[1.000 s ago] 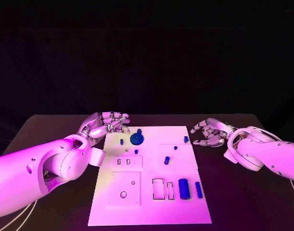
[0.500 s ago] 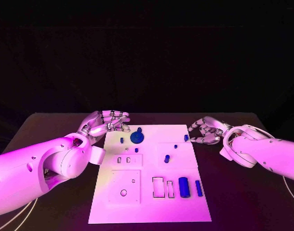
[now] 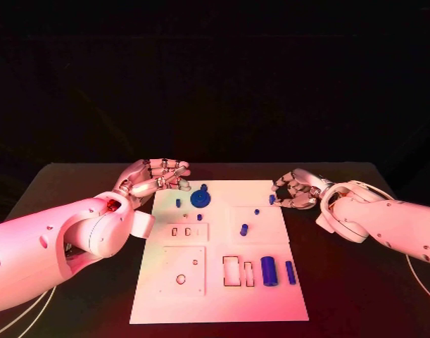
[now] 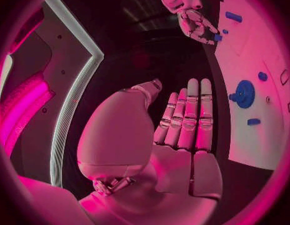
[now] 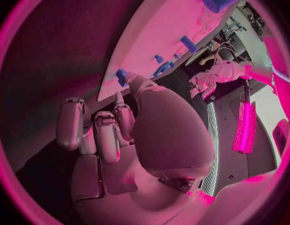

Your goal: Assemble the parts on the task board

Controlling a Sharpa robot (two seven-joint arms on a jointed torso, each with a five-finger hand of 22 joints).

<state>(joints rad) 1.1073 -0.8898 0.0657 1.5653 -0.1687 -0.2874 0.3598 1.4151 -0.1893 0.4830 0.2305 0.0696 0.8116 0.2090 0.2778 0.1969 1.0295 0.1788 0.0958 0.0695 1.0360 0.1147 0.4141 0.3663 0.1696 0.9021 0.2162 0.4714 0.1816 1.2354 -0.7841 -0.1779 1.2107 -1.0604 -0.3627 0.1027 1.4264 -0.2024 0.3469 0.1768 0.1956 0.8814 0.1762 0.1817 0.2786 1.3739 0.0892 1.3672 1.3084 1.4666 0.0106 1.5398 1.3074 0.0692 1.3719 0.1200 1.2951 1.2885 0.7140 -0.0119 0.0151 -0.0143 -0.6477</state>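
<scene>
The white task board (image 3: 219,310) lies lengthwise on the black table. A blue gear (image 3: 200,200) stands near its far end, and a thick blue cylinder (image 3: 269,271) and a thin blue bar (image 3: 290,272) lie near its front right. A small blue peg (image 3: 272,199) stands at the far right edge. My right hand (image 3: 298,189) is right beside that peg with its fingers curled; in the right wrist view its thumb tip reaches the peg (image 5: 122,76) without pinching it. My left hand (image 3: 154,176) hovers at the board's far left corner, fingers straight and together (image 4: 189,115), holding nothing.
Other small blue pegs (image 3: 244,229) stand mid-board, and rectangular recesses (image 3: 231,271) sit beside the cylinder. A round hole (image 3: 180,279) is in the front left panel. Bare black table lies on both sides of the board.
My right hand has moved left toward the board's far right edge, up to the small peg. My left hand has hardly moved.
</scene>
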